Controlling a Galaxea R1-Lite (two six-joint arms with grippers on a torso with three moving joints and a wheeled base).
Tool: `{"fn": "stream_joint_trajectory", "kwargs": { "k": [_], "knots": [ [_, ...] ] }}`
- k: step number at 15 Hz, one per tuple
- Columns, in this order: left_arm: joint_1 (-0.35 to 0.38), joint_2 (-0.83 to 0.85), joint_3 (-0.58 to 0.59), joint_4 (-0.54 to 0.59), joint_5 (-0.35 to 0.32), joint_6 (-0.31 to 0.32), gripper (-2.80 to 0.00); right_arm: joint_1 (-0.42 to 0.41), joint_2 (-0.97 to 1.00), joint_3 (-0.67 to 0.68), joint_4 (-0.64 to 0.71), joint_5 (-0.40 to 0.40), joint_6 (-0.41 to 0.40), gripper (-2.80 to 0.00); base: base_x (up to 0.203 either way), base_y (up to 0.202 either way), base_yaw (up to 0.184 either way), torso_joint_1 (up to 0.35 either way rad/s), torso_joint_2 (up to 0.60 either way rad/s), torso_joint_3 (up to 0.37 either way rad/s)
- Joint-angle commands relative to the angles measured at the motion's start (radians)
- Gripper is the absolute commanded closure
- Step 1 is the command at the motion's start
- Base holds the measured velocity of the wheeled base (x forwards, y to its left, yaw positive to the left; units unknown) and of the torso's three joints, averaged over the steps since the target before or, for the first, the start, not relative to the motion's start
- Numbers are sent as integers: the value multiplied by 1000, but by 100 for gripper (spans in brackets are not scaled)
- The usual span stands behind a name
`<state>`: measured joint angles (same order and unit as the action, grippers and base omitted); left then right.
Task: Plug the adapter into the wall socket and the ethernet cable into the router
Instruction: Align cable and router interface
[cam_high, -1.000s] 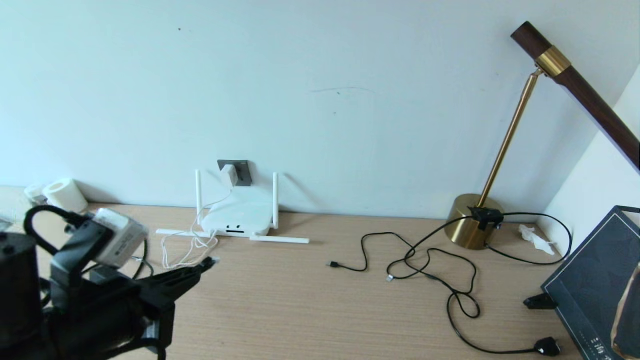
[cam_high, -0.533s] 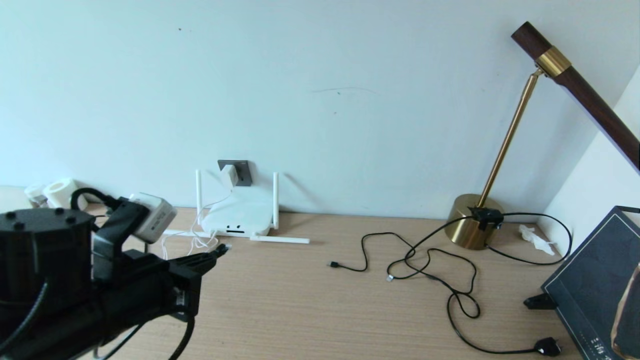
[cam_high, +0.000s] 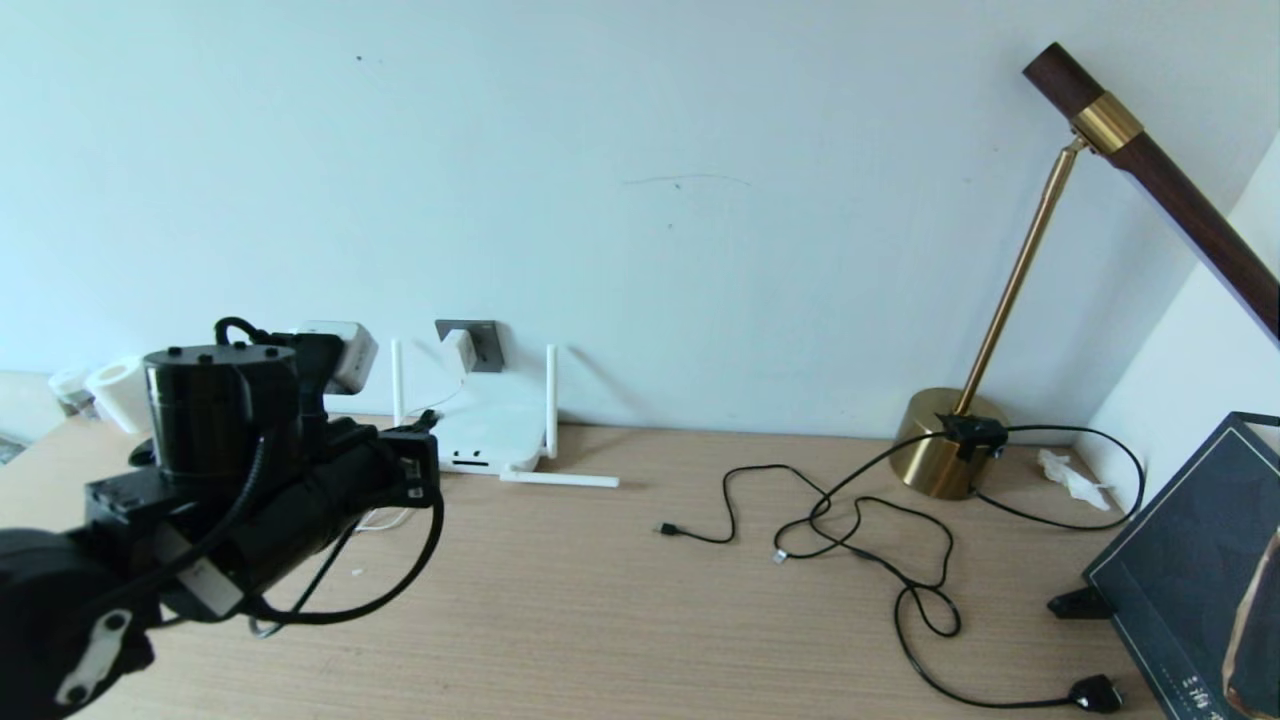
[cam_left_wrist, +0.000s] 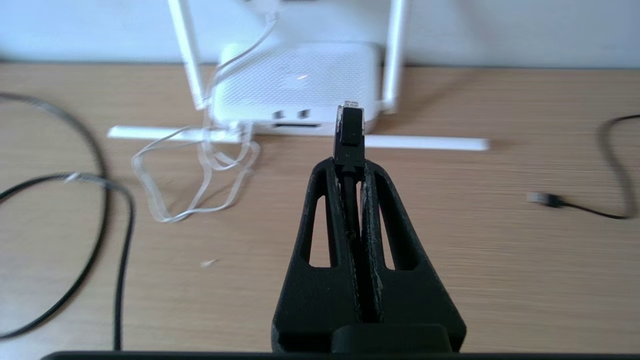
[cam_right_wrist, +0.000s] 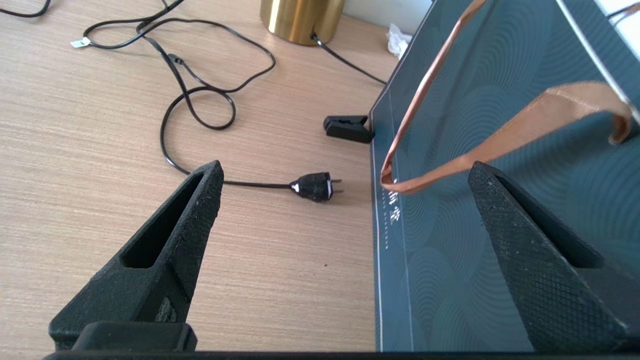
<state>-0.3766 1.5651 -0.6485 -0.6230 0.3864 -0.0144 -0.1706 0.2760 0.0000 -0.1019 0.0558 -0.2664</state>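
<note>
Fingers (cam_left_wrist: 372, 200) of the left gripper (cam_left_wrist: 350, 167) clamp the ethernet cable (cam_left_wrist: 349, 134), its plug just short of the router (cam_left_wrist: 295, 80); right gripper (cam_right_wrist: 345, 172) fingers spread.

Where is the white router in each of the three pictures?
Head view: the router sits left of centre against the wall, just past the left gripper.
Left wrist view: router top centre, beyond the ethernet cable plug.
Right wrist view: not in it.
Shared landmark: the wooden desk.

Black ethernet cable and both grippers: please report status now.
Left gripper shut on black ethernet cable, plug short of flat white router. Right gripper open, empty. White cube adapter in grey wall socket. Nothing blocking ports.
</note>
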Motion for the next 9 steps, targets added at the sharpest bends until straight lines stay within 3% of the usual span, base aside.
{"fn": "stream_joint_trajectory", "kwargs": {
  "k": [1,2,4,5,7,9],
  "knots": [
    [35,24,18,-1,41,8,0,7,5,12,-2,1,-8,-280,0,0,0,0,0,0],
    [44,20,21,-5,78,20,0,45,4,12,-1,1,-10,-280,0,0,0,0,0,0],
    [96,1,7,-7,89,47,0,192,-24,11,15,-5,-8,-280,0,0,0,0,0,0],
    [110,-16,1,-7,89,72,0,220,-56,10,23,-7,3,-280,0,0,0,0,0,0],
    [103,-20,-26,-10,81,81,0,201,-204,10,27,-16,31,-280,0,0,0,0,0,0],
    [112,-18,-20,-11,49,49,0,180,-280,11,24,-26,44,-280,0,0,0,0,0,0]
  ]
}}
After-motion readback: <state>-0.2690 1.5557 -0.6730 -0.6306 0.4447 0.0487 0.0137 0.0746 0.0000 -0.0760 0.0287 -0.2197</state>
